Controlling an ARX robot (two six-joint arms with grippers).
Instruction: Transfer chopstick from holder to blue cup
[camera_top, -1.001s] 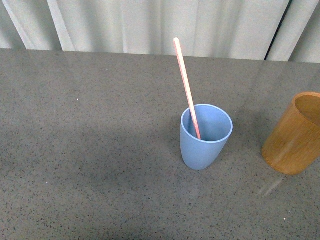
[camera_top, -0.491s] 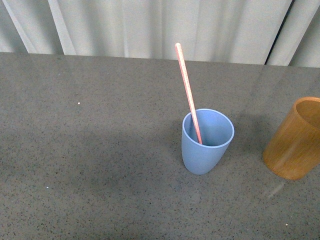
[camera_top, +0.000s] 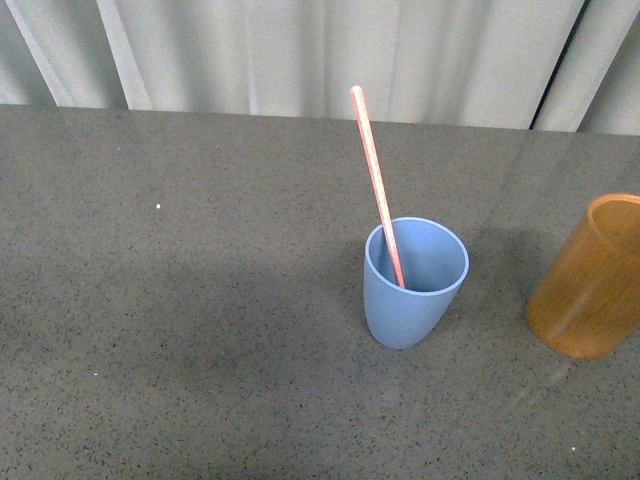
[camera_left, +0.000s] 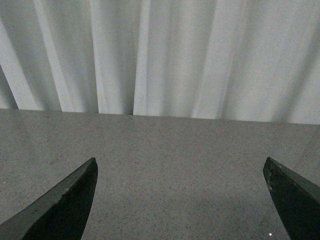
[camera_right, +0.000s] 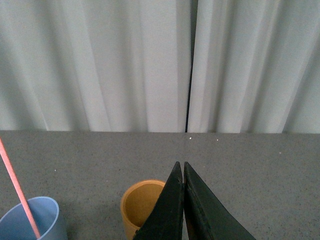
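One chopstick (camera_top: 377, 185) leans in the blue cup (camera_top: 414, 283); holder (camera_top: 590, 280) looks empty. Left fingers (camera_left: 75, 200) spread wide, right fingers (camera_right: 176, 210) closed, both empty.

The place looks like a test room or a lab, not a home. A wide grey speckled table (camera_top: 180, 330) fills the lower part of the front view, and a plain white curtain (camera_top: 300, 50) with vertical folds closes the whole upper edge behind it. On the table stand only a blue cup (camera_top: 410, 290) and an orange-brown holder (camera_top: 590, 290), without any furniture or decoration.
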